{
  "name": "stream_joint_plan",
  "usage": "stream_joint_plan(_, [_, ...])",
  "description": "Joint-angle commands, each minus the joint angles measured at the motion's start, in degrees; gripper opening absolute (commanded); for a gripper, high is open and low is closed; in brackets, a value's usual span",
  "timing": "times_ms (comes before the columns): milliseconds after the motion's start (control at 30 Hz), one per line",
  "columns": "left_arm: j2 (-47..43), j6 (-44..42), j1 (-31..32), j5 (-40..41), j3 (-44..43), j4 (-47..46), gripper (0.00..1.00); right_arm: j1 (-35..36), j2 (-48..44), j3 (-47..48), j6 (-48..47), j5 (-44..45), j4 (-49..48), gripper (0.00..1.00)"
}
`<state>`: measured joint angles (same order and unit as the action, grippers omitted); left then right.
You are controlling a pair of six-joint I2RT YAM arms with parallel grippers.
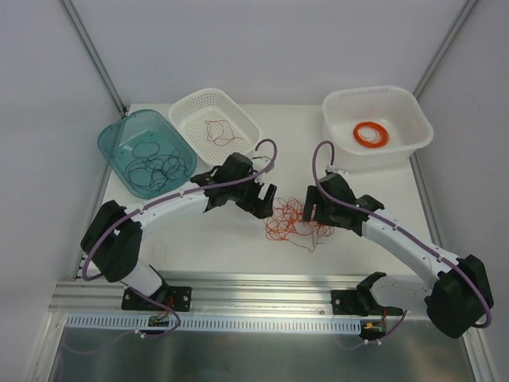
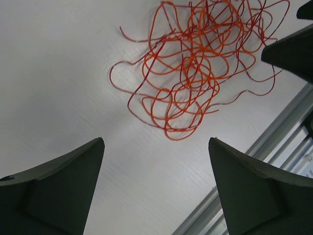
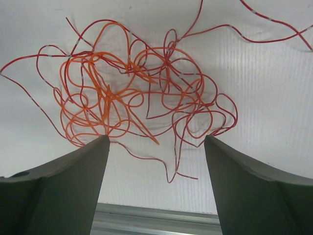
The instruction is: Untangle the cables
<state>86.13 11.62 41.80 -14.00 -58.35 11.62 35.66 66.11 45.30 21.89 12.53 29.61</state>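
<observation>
Orange-red cables (image 1: 295,220) lie knotted, strands hard to trace; both jaws gape empty.

We see a white tabletop (image 1: 238,247) bearing a tangle of thin red and orange wires (image 1: 296,223) at centre; teal plastic bin (image 1: 111,151) and white mesh basket (image 1: 191,119) far left, white plastic tub (image 1: 382,159) far right.

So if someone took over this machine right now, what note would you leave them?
Left fingers open, empty, beside the tangle of thin red and orange wires; right fingers open, empty, on its other side.
The tangle lies on the white table between both arms.
Done: dark wires lie in the teal plastic tub, a few red ones in the white perforated basket.
To do: the table tangle is still knotted; separate its strands.
</observation>
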Motion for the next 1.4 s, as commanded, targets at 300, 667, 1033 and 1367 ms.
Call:
stream_joint_plan(300, [14.9,-14.9,1.4,1.1,-11.4,-4.8,0.65,-1.1,3.3,-0.7,7.1,-2.6,-6.1,0.82])
stream_joint_plan(667, [8.5,-15.0,1.4,2.2,-8.5,-4.6,0.0,-1.0,15.9,-0.1,11.0,-3.5,-12.6,0.82])
stream_joint_plan(1033, [-16.2,-12.1,-4.6,5.3,-6.6,1.7,0.0,-2.3,17.2,-2.7,10.8,3.3,-9.0,0.46])
stream_joint_plan(1367, [-25.6,-14.2,-19.9,15.1,-25.7,20.2,0.0,-12.5,5.8,-9.7,7.4,5.3,-3.9,0.33])
